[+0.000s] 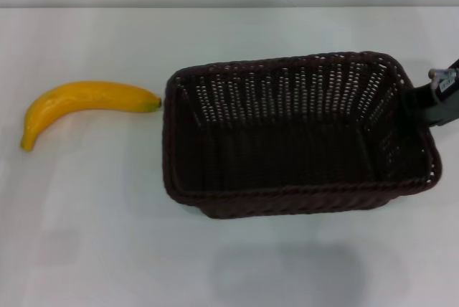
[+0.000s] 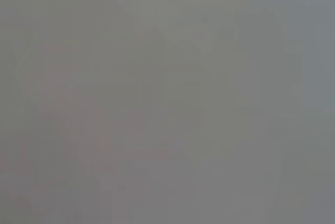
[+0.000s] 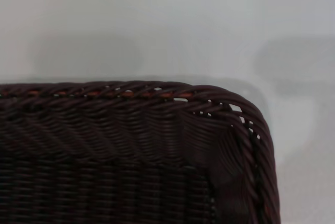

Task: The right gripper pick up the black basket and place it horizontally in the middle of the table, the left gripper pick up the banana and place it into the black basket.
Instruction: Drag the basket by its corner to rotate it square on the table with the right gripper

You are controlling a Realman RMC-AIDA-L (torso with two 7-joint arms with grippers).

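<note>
Right end effector (image 1: 439,99) sits at the right short end of the basket, seen in the head view only as a grey-and-black piece at the frame's right edge, touching or just beside the braided rim. Fingers are hidden behind the basket wall, so I cannot tell how far open it is or whether it has a grip on the rim. The left end effector is out of the head view; the left wrist view is a flat grey blur with nothing readable.

Large rectangular dark brown-black woven wicker basket (image 1: 287,135) rests on the table, long side running left-right, slightly right of centre, opening up. Openwork side walls, braided rim, and nothing shows inside it. It is a little skewed, the right end sitting slightly farther back than the left. The right wrist view looks down at one rounded corner of the basket (image 3: 157,145), with the rim curving round and bare table beyond it.

Curved smooth yellow banana with a small dark tip (image 1: 82,106) lies flat on the table to the left of the basket, outside it. Its dark tip points toward the basket's left short end, near the rim but apart from it; the other end curves toward the near-left.

Plain white smooth table (image 1: 107,235) carries both things; soft grey shadow patches fall on it in front of the basket.
</note>
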